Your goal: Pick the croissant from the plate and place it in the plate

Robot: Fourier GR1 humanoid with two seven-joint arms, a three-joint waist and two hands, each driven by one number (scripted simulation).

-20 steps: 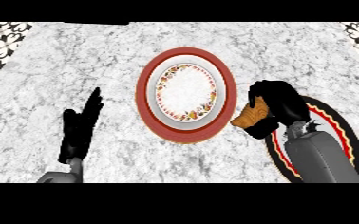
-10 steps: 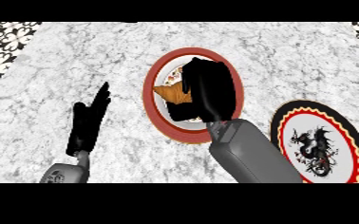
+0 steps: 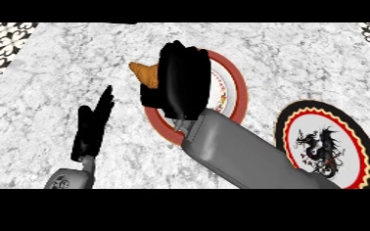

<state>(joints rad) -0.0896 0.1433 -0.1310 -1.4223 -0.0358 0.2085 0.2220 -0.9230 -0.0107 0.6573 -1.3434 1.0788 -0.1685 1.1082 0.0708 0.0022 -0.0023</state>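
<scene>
Above a red-rimmed plate [image 3: 239, 91] on the marble counter [image 3: 289, 54], right hand [image 3: 180, 85] apparently grips croissant [image 3: 147, 73].

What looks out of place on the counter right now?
Nothing looks spilled or damaged. The one oddity is the croissant: held in the right hand, it pokes out beyond the left rim of the red-rimmed plate.

golden-brown croissant [image 3: 146, 73] at left edge of red-rimmed plate [image 3: 239, 90]; black-rimmed plate [image 3: 283, 127] well right
</scene>
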